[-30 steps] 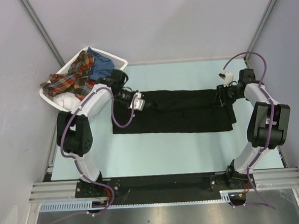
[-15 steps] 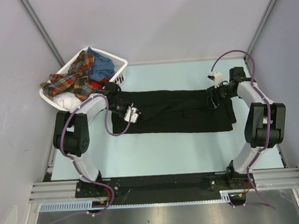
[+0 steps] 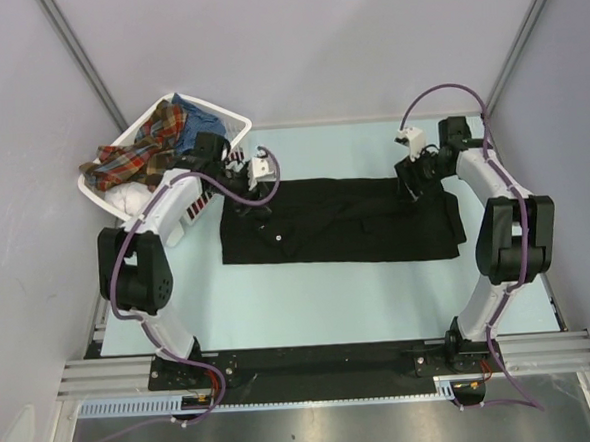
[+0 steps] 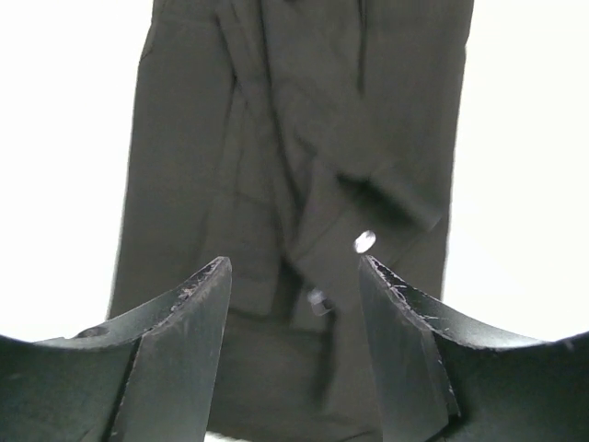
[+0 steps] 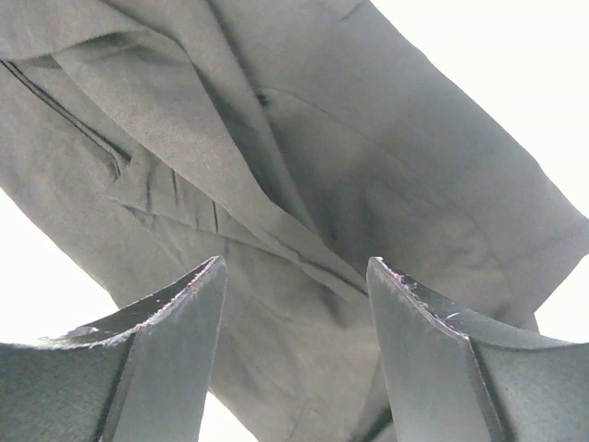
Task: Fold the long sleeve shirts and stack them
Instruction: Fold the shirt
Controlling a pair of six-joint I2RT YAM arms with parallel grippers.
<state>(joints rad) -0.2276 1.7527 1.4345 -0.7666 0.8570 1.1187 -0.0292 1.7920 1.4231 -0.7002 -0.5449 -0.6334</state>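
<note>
The black shirt [image 3: 345, 223] is lying flat on the tabletop [image 3: 330, 299], folded into a long band running left to right. The left arm [image 3: 174, 203] is holding the left jaws open over the band's left end, and the right arm [image 3: 483, 174] is holding the right jaws open over its right end — neither is gripping the cloth. At the far left corner the basket [image 3: 231, 117] is holding a plaid shirt [image 3: 146, 155], a blue shirt [image 3: 201, 130] and a white shirt [image 3: 133, 199] — heaped together.
</note>
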